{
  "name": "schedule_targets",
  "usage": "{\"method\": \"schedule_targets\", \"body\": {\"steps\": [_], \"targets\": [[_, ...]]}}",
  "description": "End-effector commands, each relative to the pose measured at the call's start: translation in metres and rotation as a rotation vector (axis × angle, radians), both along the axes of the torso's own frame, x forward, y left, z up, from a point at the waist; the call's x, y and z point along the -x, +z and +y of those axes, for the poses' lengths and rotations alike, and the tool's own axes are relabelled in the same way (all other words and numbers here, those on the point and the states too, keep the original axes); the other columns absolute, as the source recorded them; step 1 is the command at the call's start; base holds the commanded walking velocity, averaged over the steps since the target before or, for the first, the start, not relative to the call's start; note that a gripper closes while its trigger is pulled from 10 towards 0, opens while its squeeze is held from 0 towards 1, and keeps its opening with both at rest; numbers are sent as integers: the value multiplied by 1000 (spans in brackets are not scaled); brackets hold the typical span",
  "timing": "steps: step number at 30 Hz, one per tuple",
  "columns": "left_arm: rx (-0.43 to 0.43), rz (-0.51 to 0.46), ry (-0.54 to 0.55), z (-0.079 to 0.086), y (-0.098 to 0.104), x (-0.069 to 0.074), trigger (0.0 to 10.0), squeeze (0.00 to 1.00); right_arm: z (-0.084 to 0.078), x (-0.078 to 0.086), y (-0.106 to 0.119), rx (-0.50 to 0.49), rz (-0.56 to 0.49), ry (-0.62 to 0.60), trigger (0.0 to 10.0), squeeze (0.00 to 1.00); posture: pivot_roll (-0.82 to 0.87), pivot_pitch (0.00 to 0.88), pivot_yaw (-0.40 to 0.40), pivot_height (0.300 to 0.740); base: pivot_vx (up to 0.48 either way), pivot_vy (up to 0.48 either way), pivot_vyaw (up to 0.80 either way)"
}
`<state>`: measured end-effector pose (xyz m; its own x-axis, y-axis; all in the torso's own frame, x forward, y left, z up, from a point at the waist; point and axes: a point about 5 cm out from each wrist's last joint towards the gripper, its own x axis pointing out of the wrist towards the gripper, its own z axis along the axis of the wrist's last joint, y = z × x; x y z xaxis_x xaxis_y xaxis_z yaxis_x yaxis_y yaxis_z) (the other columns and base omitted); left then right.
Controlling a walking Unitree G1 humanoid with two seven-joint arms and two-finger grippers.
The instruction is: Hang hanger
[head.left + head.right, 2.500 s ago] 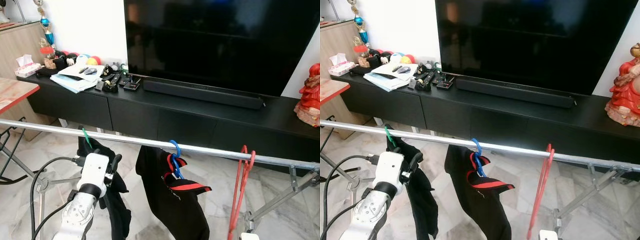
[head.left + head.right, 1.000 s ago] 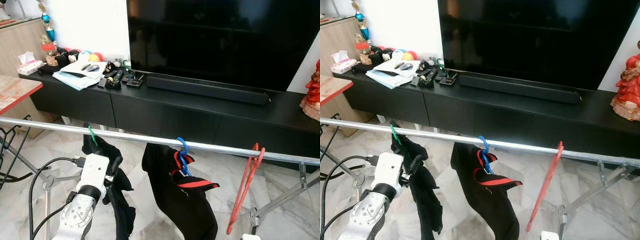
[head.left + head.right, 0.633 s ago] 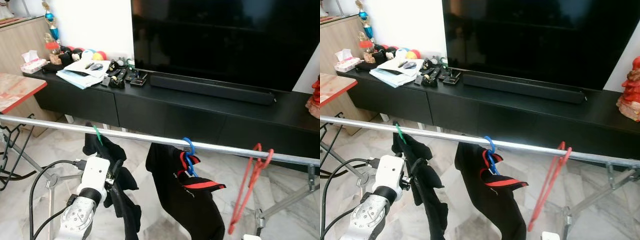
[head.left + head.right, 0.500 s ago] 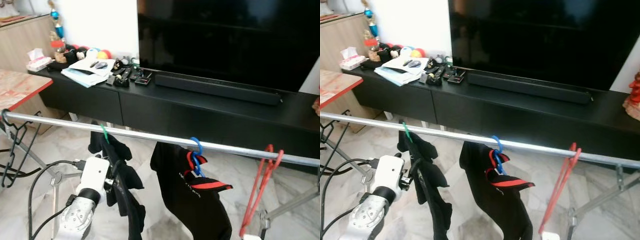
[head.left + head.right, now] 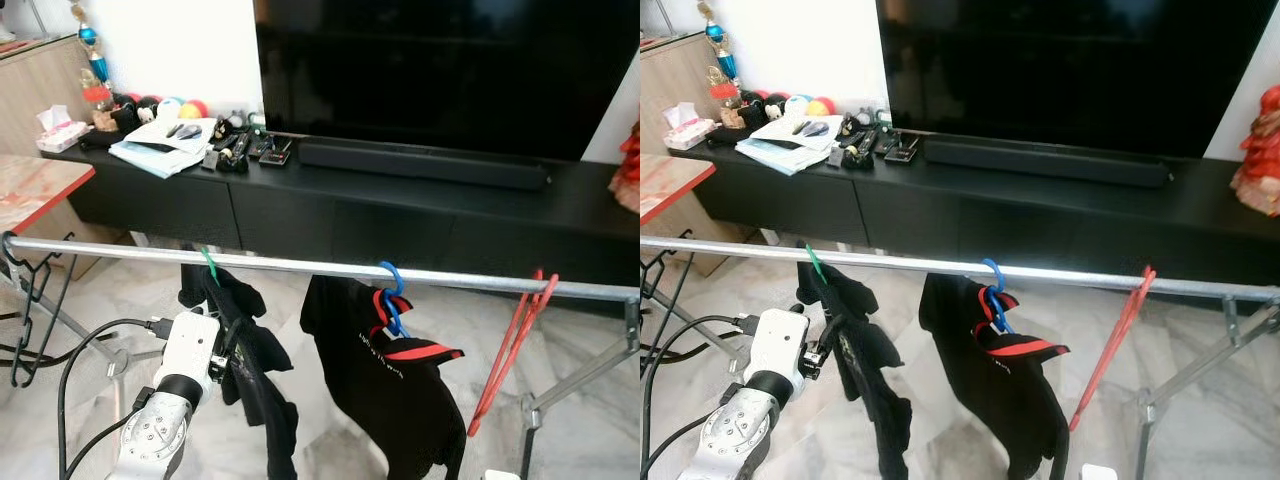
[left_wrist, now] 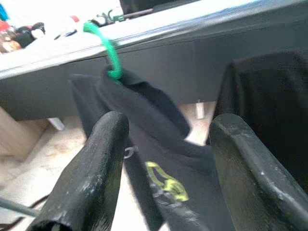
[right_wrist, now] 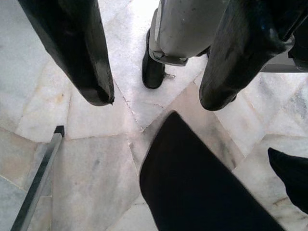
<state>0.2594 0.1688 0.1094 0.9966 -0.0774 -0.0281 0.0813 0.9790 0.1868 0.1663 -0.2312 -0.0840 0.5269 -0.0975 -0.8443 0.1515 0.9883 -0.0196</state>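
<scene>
I see my left gripper raised below the rail, fingers spread apart, holding nothing, facing the green hanger hooked there. My right gripper points floorward, open.

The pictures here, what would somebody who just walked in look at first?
Probably the long silver rail across the room, with two black garments hung on it: one on a green hanger on the left, one on a blue hanger in the middle. A bare red hanger dangles on the right. The left gripper, fingers open, reaches up at the green hanger's garment, and the huge dark TV looms behind.
</scene>
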Motion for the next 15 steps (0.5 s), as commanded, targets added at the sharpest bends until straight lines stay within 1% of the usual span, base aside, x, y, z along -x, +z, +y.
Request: {"method": "schedule_targets", "body": {"steps": [1, 3, 10, 15], "targets": [[0, -2, 16, 4, 3, 0, 10000, 0, -1, 1, 0, -2, 5, -5, 10000, 0, 39, 39, 45, 740, 0, 0, 0], [-6, 7, 20, 4, 2, 0, 10000, 0, -1, 1, 0, -2, 4, -3, 10000, 0, 40, 38, 44, 740, 0, 0, 0], [29, 6, 29, 1, 2, -1, 10000, 0, 0, -1, 1, -5, -1, 10, 10000, 0, 38, 36, 42, 740, 0, 0, 0], [21, -5, 31, 1, 3, -4, 10000, 0, 2, -4, 1, -11, -10, 20, 10000, 0, 38, 26, 38, 740, 0, 0, 0]]}}
